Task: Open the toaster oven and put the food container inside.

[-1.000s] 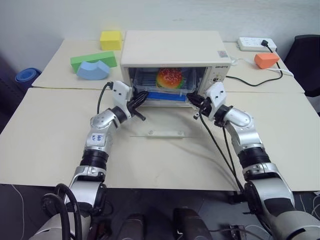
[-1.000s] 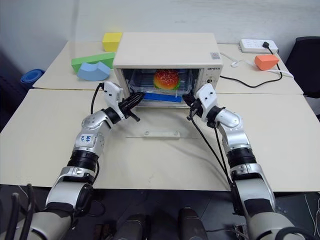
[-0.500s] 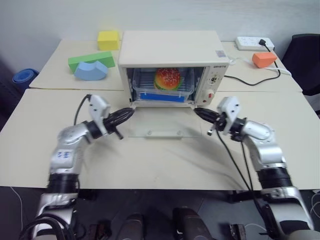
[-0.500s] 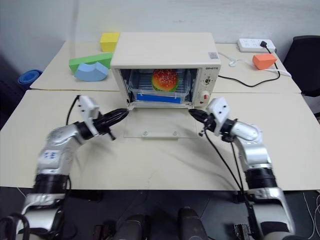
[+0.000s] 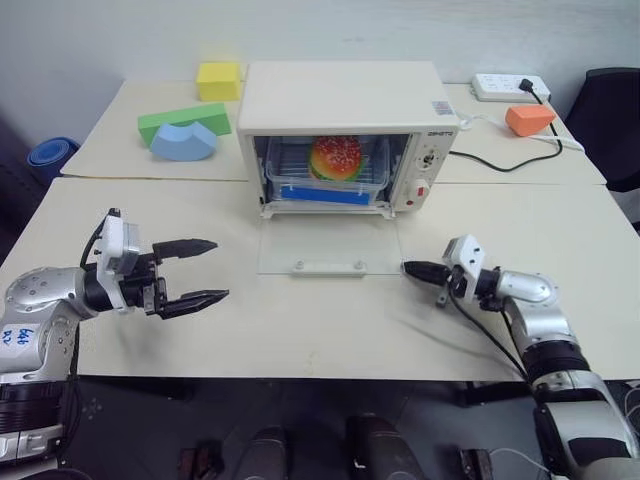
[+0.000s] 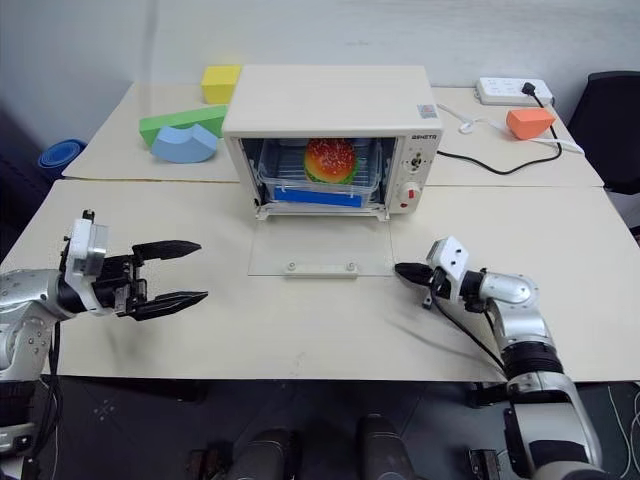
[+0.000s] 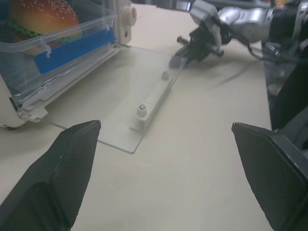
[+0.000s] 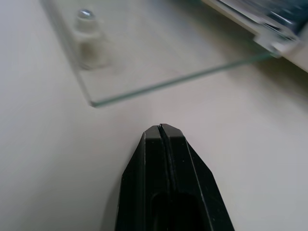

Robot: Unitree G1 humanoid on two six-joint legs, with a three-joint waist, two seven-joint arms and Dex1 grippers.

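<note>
Tabletop: left fingers (image 5: 200,270) spread, right fingers (image 8: 161,139) closed; container (image 7: 57,33) inside oven (image 5: 345,110).

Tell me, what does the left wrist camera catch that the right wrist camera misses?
Left wrist view: the food container with its burger inside the toaster oven, the right claw at the far corner of the door, and the left claw's fingers spread wide. Right wrist view: the right claw's fingers pressed shut, seen close up. Both: the glass door lying flat open on the table, with its handle.
</note>
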